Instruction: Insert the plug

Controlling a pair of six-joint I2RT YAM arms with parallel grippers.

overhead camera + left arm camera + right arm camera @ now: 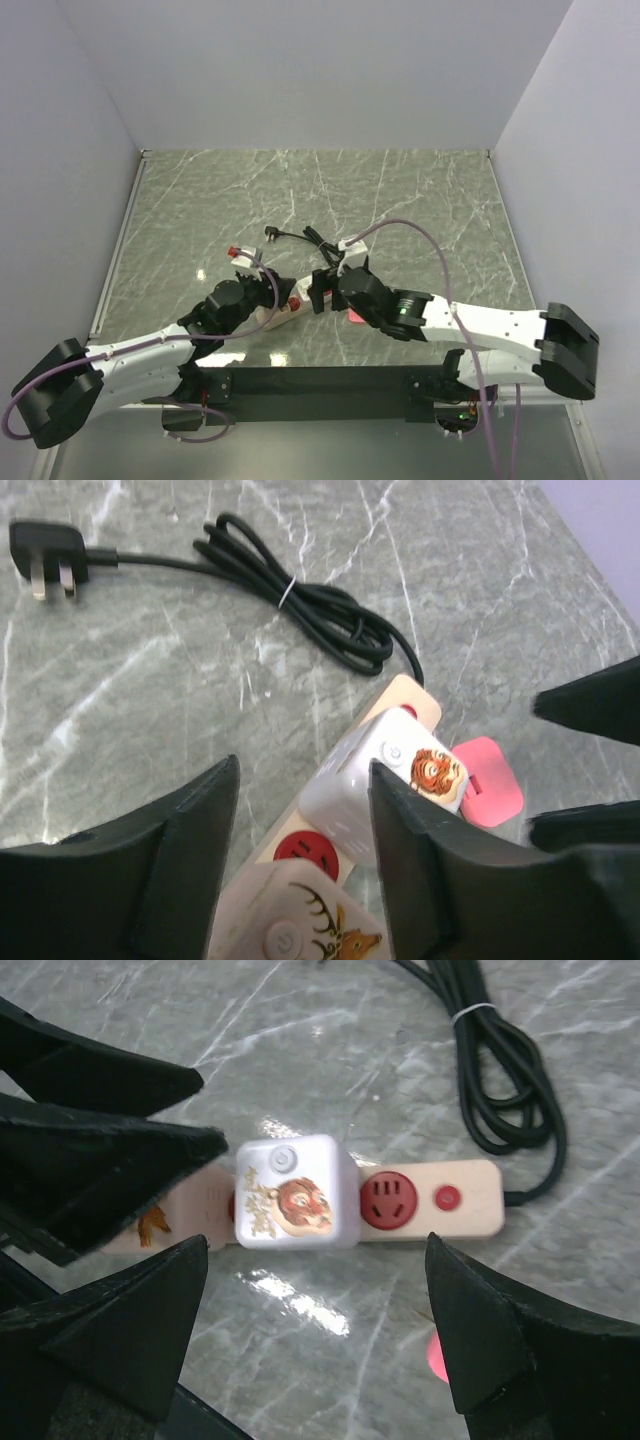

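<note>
The plug is a white, round-cornered cube with a cartoon lion's face on 1 side. It has a round button with a power symbol, and gold marks beside the lion too blurred to read. It sits on the middle of the pale power strip, between 2 bare red sockets. Another white cube, showing a deer, sits at the strip's far end. The left pincer stands released astride that end. The right pincer gapes wide over the strip, grasping nothing.

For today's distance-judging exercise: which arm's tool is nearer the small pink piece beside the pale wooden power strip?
Right. The right tool hangs open with one finger beside the small pink piece; the left tool hovers over the pale wooden power strip, farther away.
</note>
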